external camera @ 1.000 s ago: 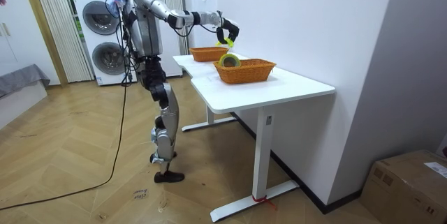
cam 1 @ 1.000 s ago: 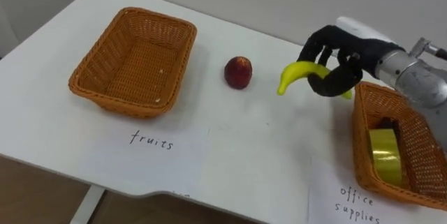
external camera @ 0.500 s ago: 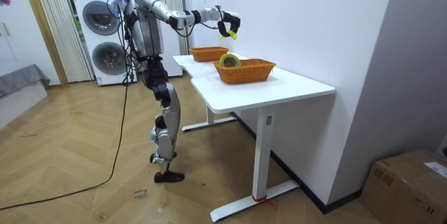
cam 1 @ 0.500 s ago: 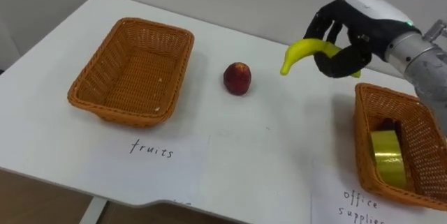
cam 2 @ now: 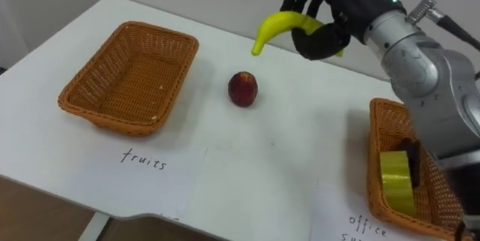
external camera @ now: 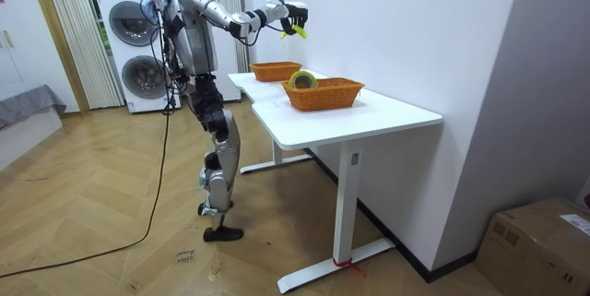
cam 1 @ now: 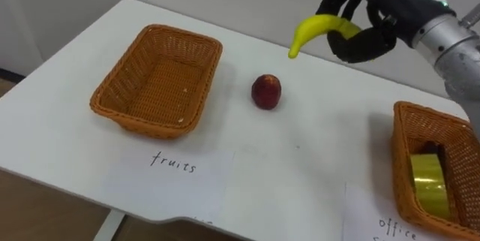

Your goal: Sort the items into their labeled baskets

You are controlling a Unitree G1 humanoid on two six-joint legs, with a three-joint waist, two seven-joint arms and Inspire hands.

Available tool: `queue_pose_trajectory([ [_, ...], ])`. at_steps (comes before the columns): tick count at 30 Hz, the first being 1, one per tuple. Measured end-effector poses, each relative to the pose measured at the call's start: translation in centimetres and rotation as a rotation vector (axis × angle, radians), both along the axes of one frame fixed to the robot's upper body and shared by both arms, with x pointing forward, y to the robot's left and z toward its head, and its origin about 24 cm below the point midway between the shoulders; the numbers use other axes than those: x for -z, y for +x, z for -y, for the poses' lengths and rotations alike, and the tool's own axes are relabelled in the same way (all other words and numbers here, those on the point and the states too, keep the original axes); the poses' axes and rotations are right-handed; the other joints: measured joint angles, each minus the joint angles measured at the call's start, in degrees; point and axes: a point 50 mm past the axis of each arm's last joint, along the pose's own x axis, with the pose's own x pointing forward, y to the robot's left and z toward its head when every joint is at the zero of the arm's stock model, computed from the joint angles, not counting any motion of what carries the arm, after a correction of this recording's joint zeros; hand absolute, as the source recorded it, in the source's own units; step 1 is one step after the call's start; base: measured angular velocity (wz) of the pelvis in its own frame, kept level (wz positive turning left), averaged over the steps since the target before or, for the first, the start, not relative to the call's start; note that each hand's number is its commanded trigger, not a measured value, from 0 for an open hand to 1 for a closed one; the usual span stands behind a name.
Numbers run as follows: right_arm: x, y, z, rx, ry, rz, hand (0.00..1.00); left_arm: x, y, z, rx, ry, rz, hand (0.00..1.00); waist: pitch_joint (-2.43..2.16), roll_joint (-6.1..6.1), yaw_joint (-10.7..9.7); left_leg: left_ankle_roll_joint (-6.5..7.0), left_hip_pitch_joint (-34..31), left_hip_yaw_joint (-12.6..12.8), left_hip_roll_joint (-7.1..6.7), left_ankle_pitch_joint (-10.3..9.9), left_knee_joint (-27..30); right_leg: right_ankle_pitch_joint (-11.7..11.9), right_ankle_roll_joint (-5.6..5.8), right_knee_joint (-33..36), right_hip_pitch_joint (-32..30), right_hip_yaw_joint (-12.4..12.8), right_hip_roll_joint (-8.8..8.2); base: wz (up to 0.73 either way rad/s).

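— What is the right robot hand (cam 1: 375,34) doing?
— Its fingers are curled round a yellow banana (cam 1: 319,26), which it holds in the air above the far side of the tabletop (cam 1: 315,158).
— And the other fruit?
— A red apple (cam 1: 266,91) lies on the tabletop below, between two wicker baskets. The left basket (cam 1: 180,32) stands behind a handwritten paper label (cam 1: 176,177). The right basket (cam 1: 405,110) holds a yellow tape roll (cam 1: 429,185).
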Motion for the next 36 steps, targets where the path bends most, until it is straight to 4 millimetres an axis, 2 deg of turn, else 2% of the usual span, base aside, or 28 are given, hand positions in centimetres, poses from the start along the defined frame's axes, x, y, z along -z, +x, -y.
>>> queue_pose_trajectory([
  [6, 0.1, 0.0, -0.4, 0.000, 0.012, 0.018, 1.00, 0.0, -0.1, 0.4, 0.041, -0.002, -0.021, 0.00, 0.45, -0.67, 1.60, -0.01, -0.11, -1.24, -0.30, 0.00, 0.30, -0.24, 0.15, -0.13, 0.57, -0.48, -0.06, 0.10],
  [8, 0.2, 0.0, -1.0, -0.012, 0.033, 0.020, 1.00, 0.1, -0.2, 0.5, 0.055, 0.001, -0.032, 0.00, 0.43, -0.76, 2.09, 0.00, -0.13, -1.29, -0.43, 0.00, 0.33, -0.35, 0.15, -0.15, 0.60, -0.41, -0.15, 0.00],
  [12, 1.2, -0.1, -1.6, -0.021, 0.005, -0.010, 1.00, -0.2, 0.5, 0.6, 0.081, 0.002, -0.025, 0.00, 0.40, -0.98, 4.34, 0.06, 0.25, -1.60, -0.72, 0.01, 0.31, -0.54, 0.29, 0.07, 0.91, -0.43, -0.38, 0.04],
  [16, 2.3, -0.2, -2.6, -0.054, 0.005, -0.049, 1.00, -0.1, 0.2, 0.6, 0.089, 0.002, -0.043, 0.00, 0.58, -1.20, 4.50, 0.14, 1.13, -2.73, -0.97, -0.05, 0.22, -0.90, 0.63, -0.09, 2.32, -0.53, -0.39, 0.14],
  [23, 2.4, -0.2, -2.7, -0.058, 0.013, -0.051, 1.00, 0.0, -0.7, 1.0, 0.088, -0.025, -0.065, 0.00, 0.41, -1.54, 5.78, 0.13, 1.04, -3.46, -1.26, -0.04, 0.24, -1.49, 0.47, -0.03, 2.44, -0.57, -0.53, 0.05],
  [28, 2.4, -0.2, -2.9, -0.070, 0.046, -0.063, 1.00, 0.0, -1.6, 1.0, 0.082, -0.033, -0.090, 0.00, 0.31, -1.68, 6.31, 0.14, 1.63, -4.13, -1.47, -0.04, -0.11, -1.60, 0.65, 0.11, 3.09, -1.51, -0.79, 0.07],
  [36, 2.9, -0.2, -3.6, -0.086, 0.075, -0.071, 1.00, 0.0, -3.0, 1.2, 0.070, -0.038, -0.123, 0.00, 0.32, -1.65, 6.32, 0.18, 2.72, -4.81, -1.75, -0.02, -0.68, -1.91, 1.11, 0.13, 4.31, -2.15, -1.07, 0.04],
])
